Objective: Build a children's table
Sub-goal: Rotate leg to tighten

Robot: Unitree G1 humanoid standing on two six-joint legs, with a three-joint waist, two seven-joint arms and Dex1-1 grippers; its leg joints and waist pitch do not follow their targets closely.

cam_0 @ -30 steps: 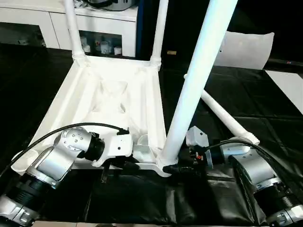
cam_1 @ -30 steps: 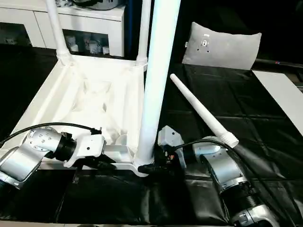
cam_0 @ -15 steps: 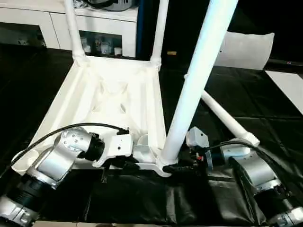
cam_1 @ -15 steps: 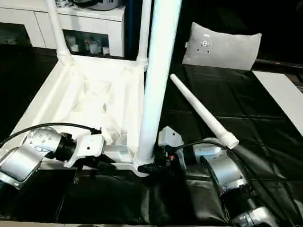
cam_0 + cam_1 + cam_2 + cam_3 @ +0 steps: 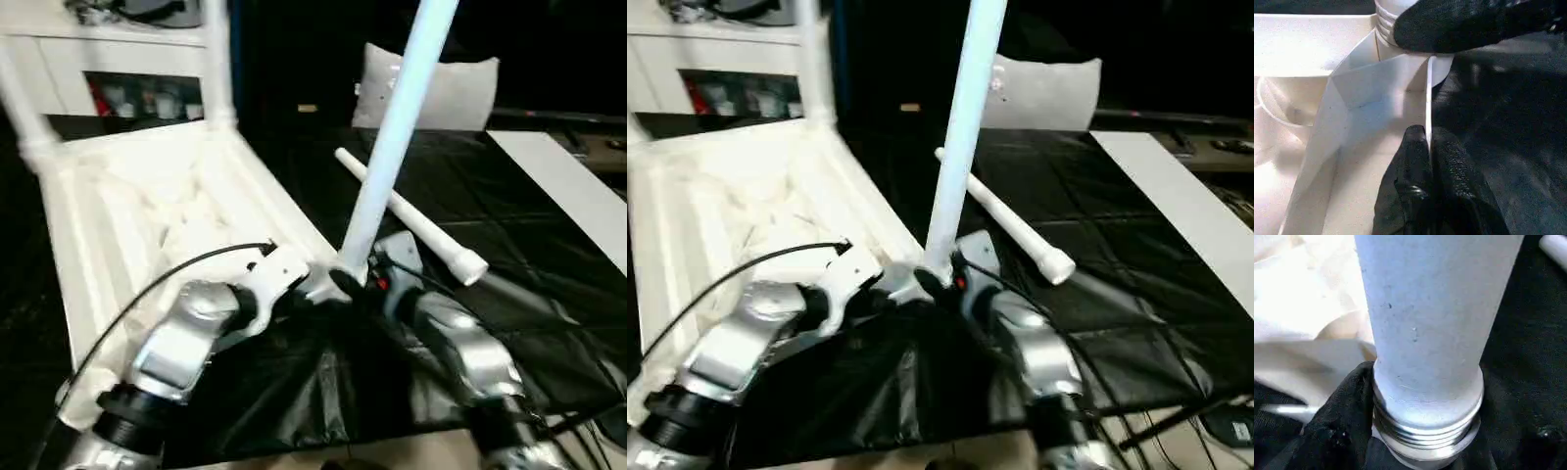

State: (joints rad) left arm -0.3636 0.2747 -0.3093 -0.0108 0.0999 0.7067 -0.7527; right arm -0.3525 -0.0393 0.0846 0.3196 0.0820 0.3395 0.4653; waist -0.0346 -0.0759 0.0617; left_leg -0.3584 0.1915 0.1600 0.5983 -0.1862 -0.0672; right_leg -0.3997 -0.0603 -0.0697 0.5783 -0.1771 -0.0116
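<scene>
Head view: the upturned white table top (image 5: 147, 206) lies on black cloth, one leg (image 5: 392, 147) upright in its near corner socket. It looks light, stiff, slippery.

Left wrist view: the left gripper (image 5: 1428, 147) is pinched shut on the top's thin rim.

Right wrist view: the right gripper (image 5: 1415, 431) clasps the leg's threaded base, the best hold.

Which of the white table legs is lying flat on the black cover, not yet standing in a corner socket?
The loose leg to the right of the upturned table top. The other legs stand upright in the top's corners.
</scene>
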